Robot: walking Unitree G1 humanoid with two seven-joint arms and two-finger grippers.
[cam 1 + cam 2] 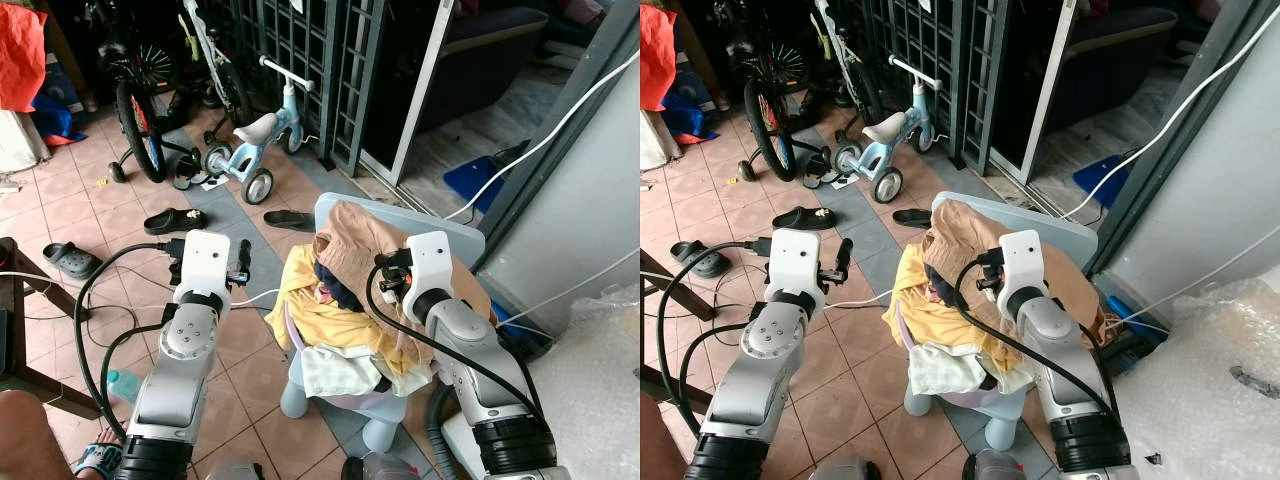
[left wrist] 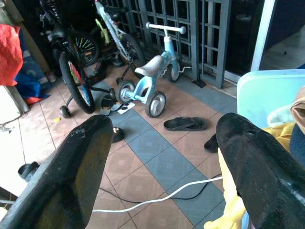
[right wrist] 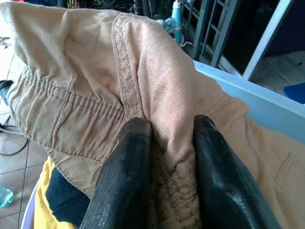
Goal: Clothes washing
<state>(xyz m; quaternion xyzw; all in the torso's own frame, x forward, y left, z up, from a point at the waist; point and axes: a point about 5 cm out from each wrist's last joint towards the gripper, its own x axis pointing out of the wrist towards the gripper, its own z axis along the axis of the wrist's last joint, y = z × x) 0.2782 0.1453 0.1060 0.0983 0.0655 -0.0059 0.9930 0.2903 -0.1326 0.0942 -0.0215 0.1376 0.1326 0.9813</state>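
My right gripper [image 3: 162, 157] pinches fold of tan ripstop trousers [image 1: 350, 245] atop laundry heap on pale blue plastic chair [image 1: 400, 215], ready to lift. Left gripper [image 2: 162, 162] spread wide, waiting beside heap above tiles.

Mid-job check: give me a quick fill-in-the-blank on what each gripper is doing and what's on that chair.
1. The right gripper is pinching a fold of the ____ trousers.
2. The left gripper hangs over the tiled floor with its fingers ____.
3. The laundry pile lies on a pale blue ____.
4. Below the trousers lies a ____ garment.

Missing words: tan; open; chair; yellow
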